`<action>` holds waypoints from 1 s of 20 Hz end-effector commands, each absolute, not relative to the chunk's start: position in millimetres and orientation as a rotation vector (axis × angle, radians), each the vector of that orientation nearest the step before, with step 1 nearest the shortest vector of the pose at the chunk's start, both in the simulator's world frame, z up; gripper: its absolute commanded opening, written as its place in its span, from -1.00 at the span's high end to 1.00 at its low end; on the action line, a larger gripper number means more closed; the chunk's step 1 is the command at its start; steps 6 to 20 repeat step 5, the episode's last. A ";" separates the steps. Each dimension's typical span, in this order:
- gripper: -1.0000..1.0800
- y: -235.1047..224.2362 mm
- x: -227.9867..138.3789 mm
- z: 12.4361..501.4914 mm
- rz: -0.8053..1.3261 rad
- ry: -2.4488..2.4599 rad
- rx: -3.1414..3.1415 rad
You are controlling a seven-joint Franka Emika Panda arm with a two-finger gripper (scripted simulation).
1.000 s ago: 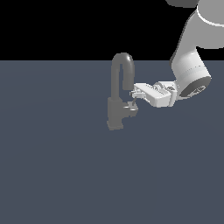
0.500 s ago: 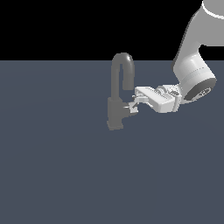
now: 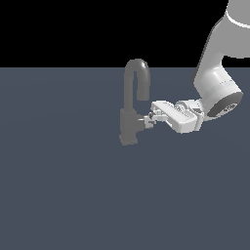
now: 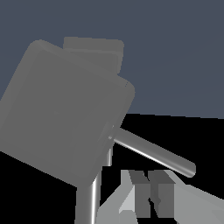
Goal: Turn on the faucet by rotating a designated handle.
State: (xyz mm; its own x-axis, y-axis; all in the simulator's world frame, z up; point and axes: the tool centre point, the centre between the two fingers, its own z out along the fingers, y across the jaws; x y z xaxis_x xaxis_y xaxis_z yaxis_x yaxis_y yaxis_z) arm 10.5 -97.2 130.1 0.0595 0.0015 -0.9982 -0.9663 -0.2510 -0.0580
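Note:
The grey faucet [image 3: 130, 126] stands on the dark floor, its boxy base below an arched spout [image 3: 137, 73]. Its handle [image 3: 145, 121] is a short stub sticking out of the base toward the exterior view's right. My gripper [image 3: 153, 118] lies nearly level, with its tips against or just beside the handle's end. In the wrist view the base [image 4: 65, 113] fills the upper left of the picture, and the handle [image 4: 153, 153] is a thin rod running out from it, just past my fingertips. My gripper [image 4: 149, 186] has its fingers close together, and nothing shows between them.
The flat dark grey floor [image 3: 63, 195] stretches all around the faucet. My white arm [image 3: 215, 88] comes down from the upper right of the exterior view. A second thin grey rod [image 4: 89, 197] leaves the base in the wrist view.
My gripper has dropped from the height of the spout's end to the handle's height and moved slightly away from the base. The faucet looks unchanged.

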 end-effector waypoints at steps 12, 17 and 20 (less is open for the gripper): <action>1.00 -102.2 -11.2 73.0 1.381 1.074 -1.392; 1.00 -102.2 -11.2 73.0 1.381 1.074 -1.392; 1.00 -102.2 -11.2 73.0 1.381 1.074 -1.392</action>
